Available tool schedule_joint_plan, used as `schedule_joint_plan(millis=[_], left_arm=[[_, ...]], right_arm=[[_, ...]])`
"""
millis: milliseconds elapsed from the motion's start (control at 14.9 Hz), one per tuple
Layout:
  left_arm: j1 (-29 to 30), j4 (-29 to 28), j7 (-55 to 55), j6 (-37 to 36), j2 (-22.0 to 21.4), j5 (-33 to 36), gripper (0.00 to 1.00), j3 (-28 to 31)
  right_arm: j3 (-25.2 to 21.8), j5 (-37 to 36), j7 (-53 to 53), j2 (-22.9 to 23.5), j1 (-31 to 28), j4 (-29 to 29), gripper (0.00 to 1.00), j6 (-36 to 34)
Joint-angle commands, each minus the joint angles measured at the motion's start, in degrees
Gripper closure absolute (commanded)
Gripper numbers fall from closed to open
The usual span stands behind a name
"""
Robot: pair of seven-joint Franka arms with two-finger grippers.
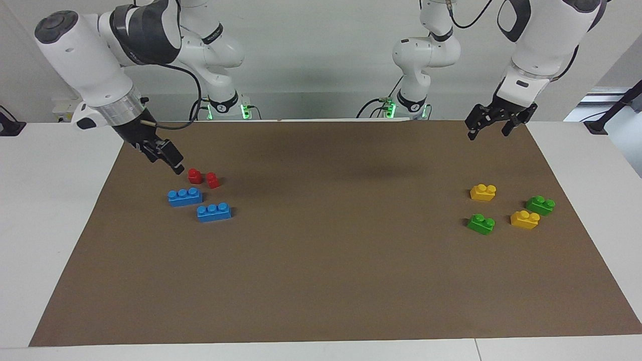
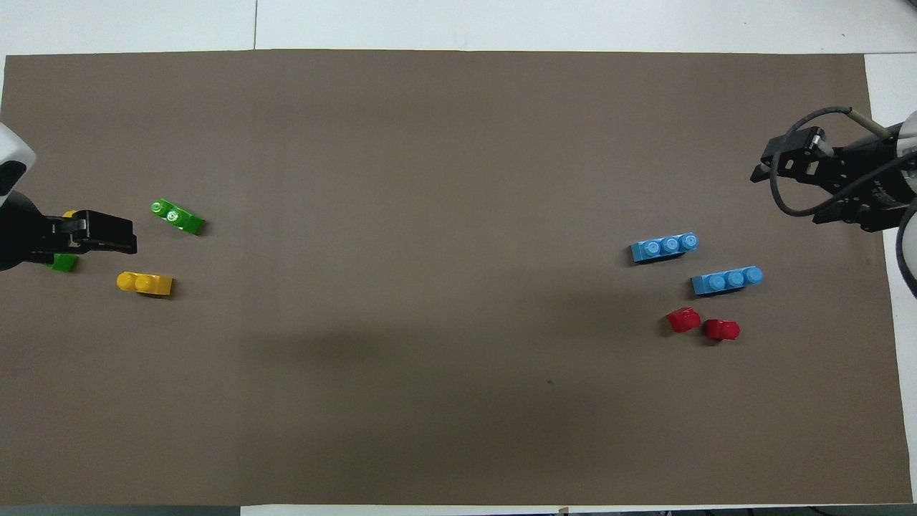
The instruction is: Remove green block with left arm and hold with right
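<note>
The green block (image 1: pixel 481 223) lies on the brown mat (image 1: pixel 321 260) at the left arm's end; it also shows in the overhead view (image 2: pixel 178 216). A second, identical green brick (image 1: pixel 540 204) lies nearer to the robots and is partly hidden under the left gripper in the overhead view (image 2: pixel 63 263). My left gripper (image 1: pixel 489 131) is open, empty and raised over the mat's edge; it also shows in the overhead view (image 2: pixel 129 240). My right gripper (image 1: pixel 170 160) is open, empty and raised beside the red bricks; it also shows in the overhead view (image 2: pixel 788 193).
Two yellow two-stud bricks (image 1: pixel 483 192) (image 1: pixel 524 219) lie among the green ones. At the right arm's end lie two blue three-stud bricks (image 1: pixel 185 196) (image 1: pixel 213 212) and two small red bricks (image 1: pixel 194 175) (image 1: pixel 212 180).
</note>
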Motion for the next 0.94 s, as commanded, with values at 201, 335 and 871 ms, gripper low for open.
schedule_joint_plan(millis=[201, 335, 871], left_arm=[[-0.2, -1.41, 0.75, 3.19, 0.79, 0.18, 0.0, 0.81], [-0.12, -1.41, 0.75, 2.75, 0.35, -0.26, 0.0, 0.82], [-0.03, -1.32, 0.75, 2.13, 0.35, -1.41, 0.0, 0.82]], right_arm=[[0.46, -3.61, -17.52, -3.81, -0.25, 1.35, 0.0, -7.18], [0.63, -4.76, -20.52, -3.2, -0.25, 3.55, 0.0, -10.18], [0.63, -6.08, -21.33, -3.02, -1.04, 3.91, 0.0, -10.45]])
